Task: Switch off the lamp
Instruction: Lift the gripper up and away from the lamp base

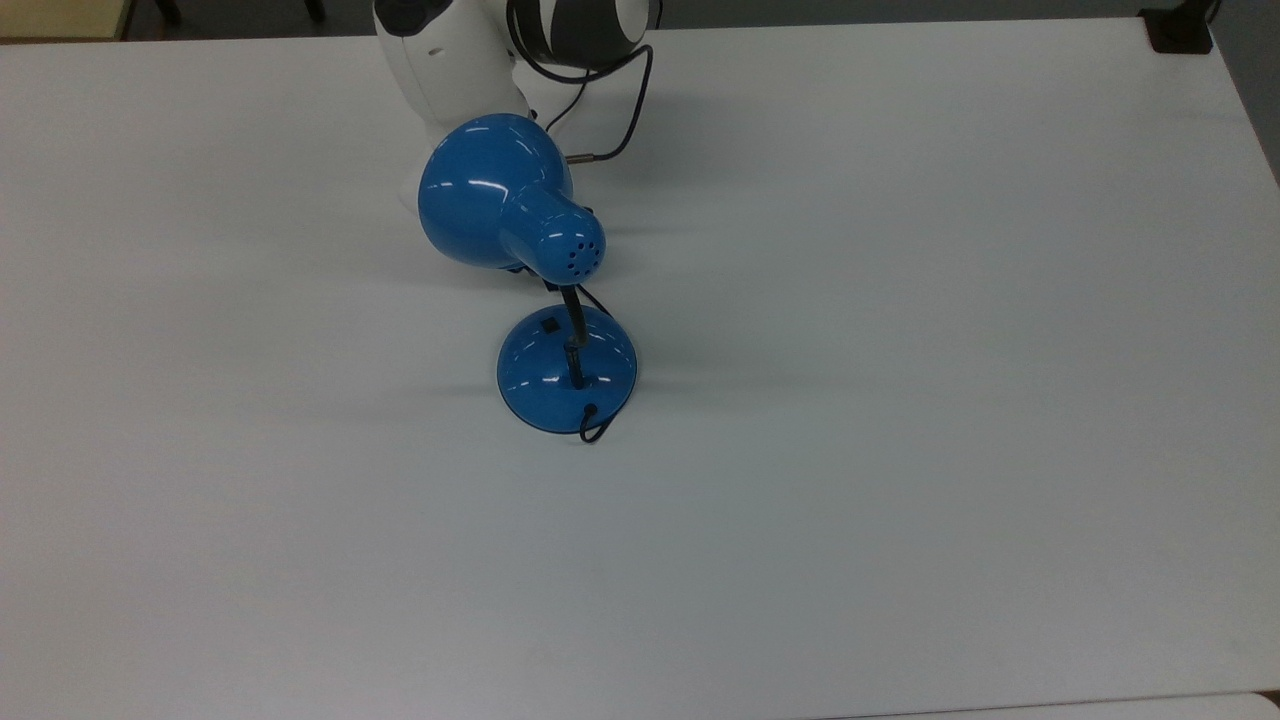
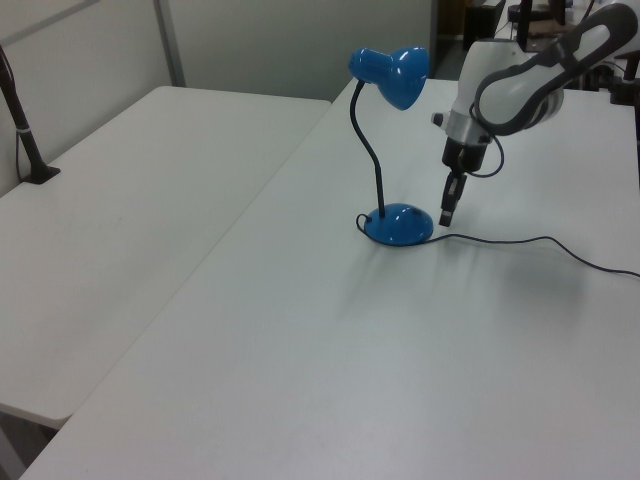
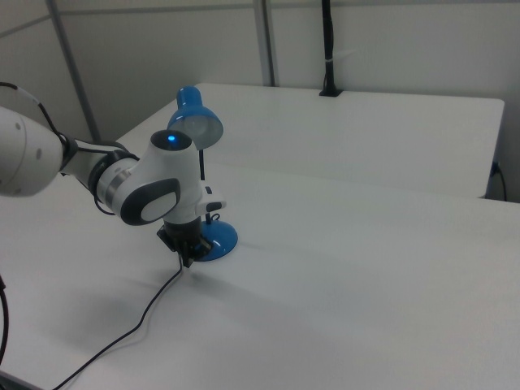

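A broad white table point(image 2: 300, 380) carries the whole scene. In the left view a second white table point(image 2: 120, 200) lies far to the left of the gripper, with a narrow seam between the two tops, and wide bare surface runs from the gripper's side of the seam down to the near edge. A black post point(image 2: 20, 120) stands on that far table, well apart from the arm.

Just left of the gripper in the left view stands the lamp point(image 2: 388, 150), glossy blue. Its round domed base point(image 2: 398, 225) sits flat on the table, a black gooseneck point(image 2: 368, 150) rises from it, and the bell-shaped shade point(image 2: 392, 75) hangs at the top, level with the arm's white wrist. In the top view a small black switch point(image 1: 549, 324) shows on the base, on the side towards the arm.

The gripper point(image 2: 450, 210) points straight down, its tip just beside the right rim of the base in the left view, apart from it and above the table. Its fingers are shut; nothing is seen in them. The white and grey arm point(image 2: 510, 90) bends away up and to the right.

A black cord point(image 2: 540, 245) trails from the base under the gripper and off to the left view's right edge. Beyond it the table is bare.

In the right view the gripper point(image 3: 187, 253) hangs at the near left rim of the base.
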Motion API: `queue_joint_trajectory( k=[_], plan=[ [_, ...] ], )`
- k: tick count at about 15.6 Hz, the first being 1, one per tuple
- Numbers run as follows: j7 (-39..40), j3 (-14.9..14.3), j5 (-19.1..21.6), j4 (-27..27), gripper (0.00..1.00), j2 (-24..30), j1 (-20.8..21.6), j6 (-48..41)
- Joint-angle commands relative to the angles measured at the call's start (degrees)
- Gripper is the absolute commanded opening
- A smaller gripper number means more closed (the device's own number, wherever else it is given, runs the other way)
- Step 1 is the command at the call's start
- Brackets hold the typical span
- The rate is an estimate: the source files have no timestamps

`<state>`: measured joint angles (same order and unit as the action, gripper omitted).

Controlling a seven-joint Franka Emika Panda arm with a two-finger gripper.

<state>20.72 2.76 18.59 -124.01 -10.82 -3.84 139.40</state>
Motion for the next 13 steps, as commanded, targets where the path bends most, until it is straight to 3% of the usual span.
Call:
queue_joint_trajectory(
  k=[1,5,8,10,13],
  plan=[
    [-0.9,-0.6,-6.0,1.3,0.00,7.3,-2.3,-16.3],
    [-0.9,-0.6,-12.7,7.0,0.00,11.9,-3.3,-34.2],
    [-1.0,-0.7,-13.8,14.6,0.02,13.7,-4.4,-44.7],
    [-1.0,-1.0,-13.8,21.6,0.13,13.5,-4.5,-49.2],
    [-1.1,-1.1,-13.6,26.6,0.25,13.4,-4.5,-49.6]
  ],
)
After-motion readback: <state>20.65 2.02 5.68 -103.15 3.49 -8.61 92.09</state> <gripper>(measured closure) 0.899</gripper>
